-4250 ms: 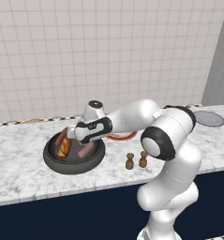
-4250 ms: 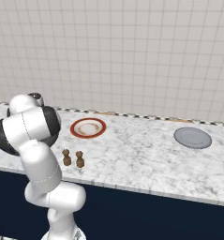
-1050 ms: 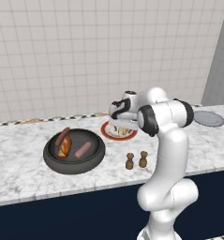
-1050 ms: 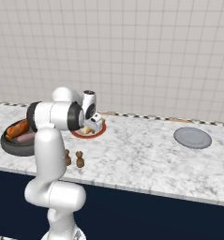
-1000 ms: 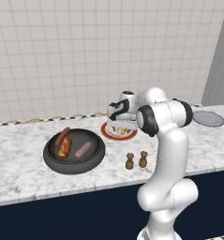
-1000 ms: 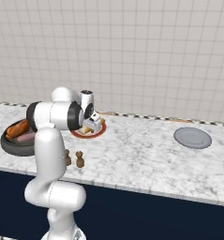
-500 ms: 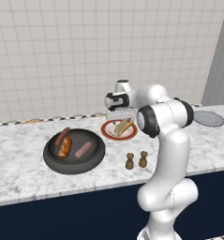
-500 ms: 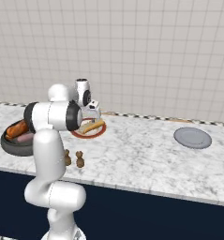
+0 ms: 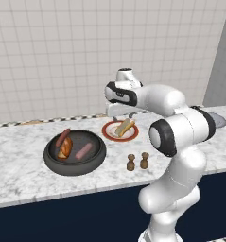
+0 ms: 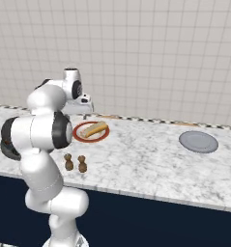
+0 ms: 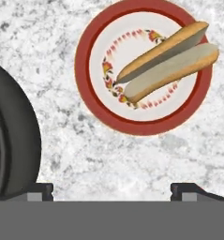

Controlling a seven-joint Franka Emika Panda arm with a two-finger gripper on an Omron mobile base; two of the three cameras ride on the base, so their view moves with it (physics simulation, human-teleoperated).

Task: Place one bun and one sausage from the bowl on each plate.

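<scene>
Now I read the gripper (image 11: 111, 190) spread wide and empty, hovering above the counter (image 9: 20, 165). Below it a split bun (image 11: 167, 58) lies on the red plate (image 11: 92, 105); the bowl (image 9: 74, 151) sits beside, the grey plate (image 10: 198, 142) well apart.

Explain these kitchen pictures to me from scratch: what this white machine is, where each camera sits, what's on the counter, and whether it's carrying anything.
The white machine is a robot arm whose tip carries a two-fingered pincer. Two cameras ride on its base and look over the marble counter from its left and right. The third camera sits on the hand and looks straight down.

On the counter are a dark bowl holding two sausages and another bun, a red-rimmed plate with a split bun on it, a bare grey-blue plate off to the right, and two small brown shakers.

The pincer hangs open above the counter between the bowl and the red-rimmed plate, holding nothing. No sausage lies on either plate yet.
</scene>
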